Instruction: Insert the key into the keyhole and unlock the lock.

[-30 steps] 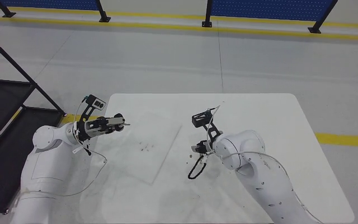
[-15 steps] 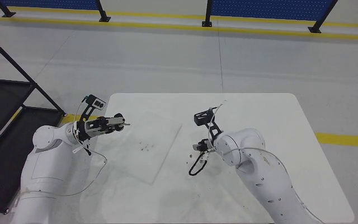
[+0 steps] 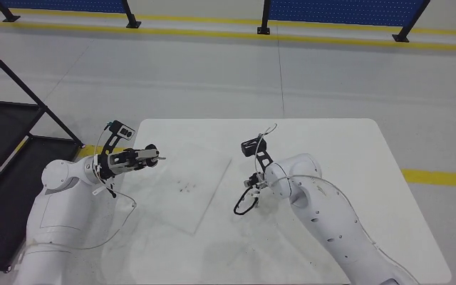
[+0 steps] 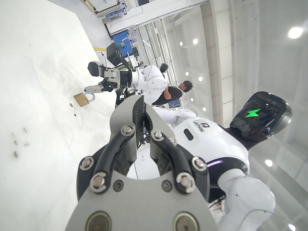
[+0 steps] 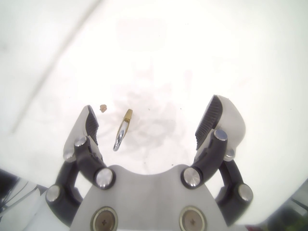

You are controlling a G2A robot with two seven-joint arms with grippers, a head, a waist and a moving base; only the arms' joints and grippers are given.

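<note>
The white table (image 3: pixel 342 142) stands with one arm at each side. The right gripper (image 5: pixel 152 105) hangs low over the middle of the table, pointing down at it, and its two fingers are spread wide with nothing gripped. The padlock (image 5: pixel 122 129) sits on the table in the gap between those fingers, closer to one finger than the other and touching neither. From the right wrist it is seen edge-on, with the brass body at the far end and the silver shackle nearer the gripper's base. From across the table its broad brass face is turned toward the left arm, so it seems to stand on its edge. A small tan crumb (image 5: pixel 103 108) lies just beside it.

The left gripper (image 4: pixel 140 99) is held above the table's left edge, well apart from the padlock and pointing across toward it. Its fingers are pressed tight together; whether a key is pinched between them I cannot tell.

A few dark specks (image 3: pixel 187 187) mark the table between the two arms.
</note>
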